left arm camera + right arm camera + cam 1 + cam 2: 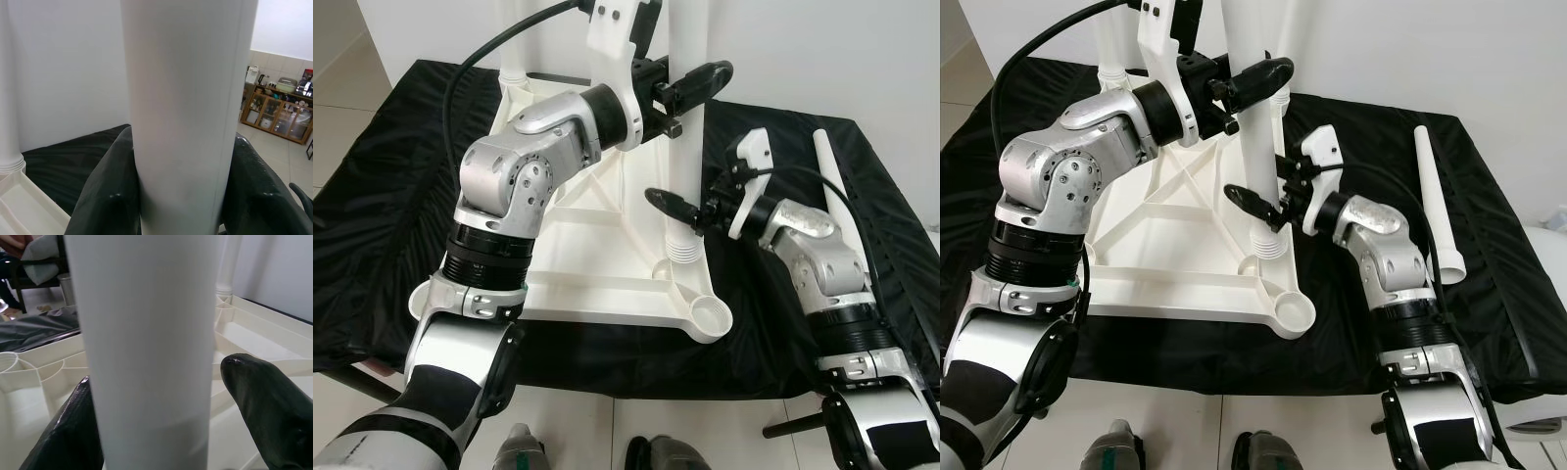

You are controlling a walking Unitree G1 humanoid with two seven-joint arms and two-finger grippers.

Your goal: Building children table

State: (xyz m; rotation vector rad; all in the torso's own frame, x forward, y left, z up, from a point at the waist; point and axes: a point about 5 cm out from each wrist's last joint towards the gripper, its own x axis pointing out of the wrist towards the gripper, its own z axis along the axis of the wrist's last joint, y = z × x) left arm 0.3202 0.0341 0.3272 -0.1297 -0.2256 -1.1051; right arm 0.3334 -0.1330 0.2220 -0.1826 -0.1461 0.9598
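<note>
Black cloth [401, 176] carries the upturned tabletop [592, 235]; my left gripper [680, 93] clasps the upright leg [683, 147] high, my right gripper [683, 213] clamps it just above its ribbed lower end.

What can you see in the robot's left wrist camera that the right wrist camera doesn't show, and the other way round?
The left wrist view alone shows a wooden glass-fronted cabinet across a tiled room.

The right wrist view alone shows an empty round corner socket in the ribbed underside of the white tabletop.

Both share the white table leg, close up between black gripper fingers, one on each side.
</note>
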